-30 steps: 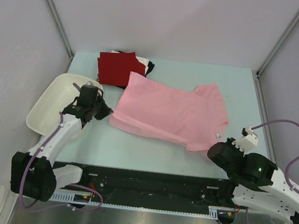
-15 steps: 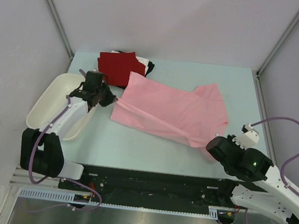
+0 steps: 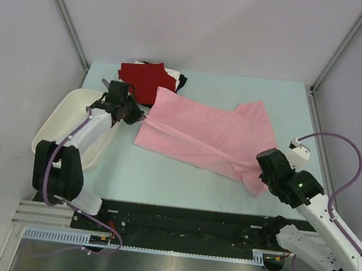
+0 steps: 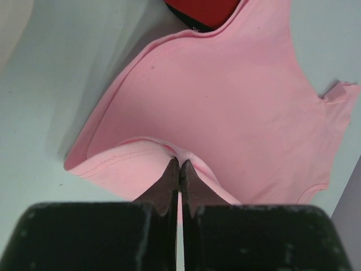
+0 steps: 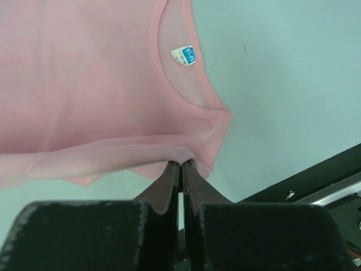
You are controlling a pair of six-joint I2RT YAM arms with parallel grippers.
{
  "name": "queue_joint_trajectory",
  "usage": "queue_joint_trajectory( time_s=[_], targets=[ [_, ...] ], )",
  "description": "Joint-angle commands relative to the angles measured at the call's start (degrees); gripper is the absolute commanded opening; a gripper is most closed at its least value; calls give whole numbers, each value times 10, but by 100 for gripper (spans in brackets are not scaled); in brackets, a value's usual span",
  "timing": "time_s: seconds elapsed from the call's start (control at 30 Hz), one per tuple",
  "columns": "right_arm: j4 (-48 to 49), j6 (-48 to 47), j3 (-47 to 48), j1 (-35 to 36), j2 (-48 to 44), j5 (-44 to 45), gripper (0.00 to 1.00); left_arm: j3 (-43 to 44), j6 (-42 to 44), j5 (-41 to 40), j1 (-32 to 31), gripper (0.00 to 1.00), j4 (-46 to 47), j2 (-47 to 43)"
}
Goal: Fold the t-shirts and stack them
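A light pink t-shirt (image 3: 201, 131) lies spread across the middle of the table, its neck label (image 5: 185, 55) showing toward the right end. My left gripper (image 3: 137, 115) is shut on a raised fold of its left edge (image 4: 180, 162). My right gripper (image 3: 260, 174) is shut on a fold of its near right edge (image 5: 181, 164), lifted a little off the table. A folded dark red t-shirt (image 3: 143, 80) tops a stack at the back left, with white and black folded shirts (image 3: 178, 79) peeking out beneath it. The pink shirt's far left corner touches that stack (image 4: 206, 8).
A white plastic tub (image 3: 62, 126) sits tilted at the table's left edge, just left of my left arm. The black front rail (image 3: 192, 217) runs along the near edge, close in front of my right gripper. Grey walls enclose the table at the back and sides.
My left gripper has moved toward the back right with the shirt's left edge. My right gripper has moved back, drawing the near right edge up over the shirt.
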Motion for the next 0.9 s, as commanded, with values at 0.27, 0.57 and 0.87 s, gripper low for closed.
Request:
queue_joint_trajectory(
  time_s=[0.27, 0.57, 0.87],
  targets=[
    [154, -156, -34, -144, 50, -143, 0, 59, 22, -17, 2, 0, 30, 76],
    [227, -218, -37, -212, 103, -205, 0, 130, 31, -15, -11, 0, 31, 174],
    [323, -267, -32, -261, 183, -260, 0, 169, 31, -24, -23, 0, 31, 224]
  ],
)
